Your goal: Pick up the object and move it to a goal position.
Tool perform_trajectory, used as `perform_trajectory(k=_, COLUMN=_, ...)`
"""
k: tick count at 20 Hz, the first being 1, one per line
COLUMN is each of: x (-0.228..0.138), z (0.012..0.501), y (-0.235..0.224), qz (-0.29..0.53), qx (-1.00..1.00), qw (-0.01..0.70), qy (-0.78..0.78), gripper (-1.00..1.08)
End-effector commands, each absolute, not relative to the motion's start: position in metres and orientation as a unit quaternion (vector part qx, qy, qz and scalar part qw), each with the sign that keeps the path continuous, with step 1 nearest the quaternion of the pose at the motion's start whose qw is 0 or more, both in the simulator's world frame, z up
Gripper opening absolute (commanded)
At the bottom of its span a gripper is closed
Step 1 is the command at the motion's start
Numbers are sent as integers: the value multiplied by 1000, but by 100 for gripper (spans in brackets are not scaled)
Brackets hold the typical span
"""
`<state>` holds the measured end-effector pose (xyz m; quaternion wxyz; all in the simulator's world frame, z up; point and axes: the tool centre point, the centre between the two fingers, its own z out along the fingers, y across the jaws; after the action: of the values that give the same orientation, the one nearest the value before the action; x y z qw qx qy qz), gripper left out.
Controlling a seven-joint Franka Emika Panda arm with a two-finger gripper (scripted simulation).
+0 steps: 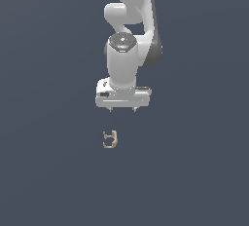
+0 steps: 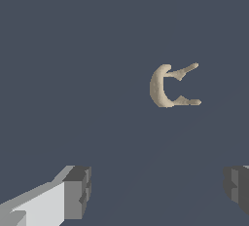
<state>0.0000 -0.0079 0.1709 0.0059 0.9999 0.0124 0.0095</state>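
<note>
Object (image 1: 111,139), tan claw-like piece, lay alone on bare grey bench (image 1: 44,171); bench edges out of view. Pincer (image 1: 122,108) hung above, apart, jaws spread wide, empty. Object sat off-centre of jaws in wrist view (image 2: 168,86); likely pre-grasp alignment.

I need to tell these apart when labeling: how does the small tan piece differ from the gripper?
The tan piece is beige; the gripper is white with grey fingertips. The piece is tiny and curved with claw-like prongs; the gripper is much larger and blocky. The piece lies on the floor; the gripper hangs above it, open. Neither touches the other.
</note>
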Motion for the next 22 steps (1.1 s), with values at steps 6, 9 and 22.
perform_trajectory(k=6, x=2, z=177, y=1, qz=16, qx=999, qw=9, qy=28, gripper=100)
perform_trajectory(k=9, x=3, z=183, y=10, qz=22, qx=999, qw=12, qy=43, gripper=100)
perform_trajectory(k=22, x=15, z=173, y=1, qz=19, qx=999, qw=11, qy=45, gripper=100)
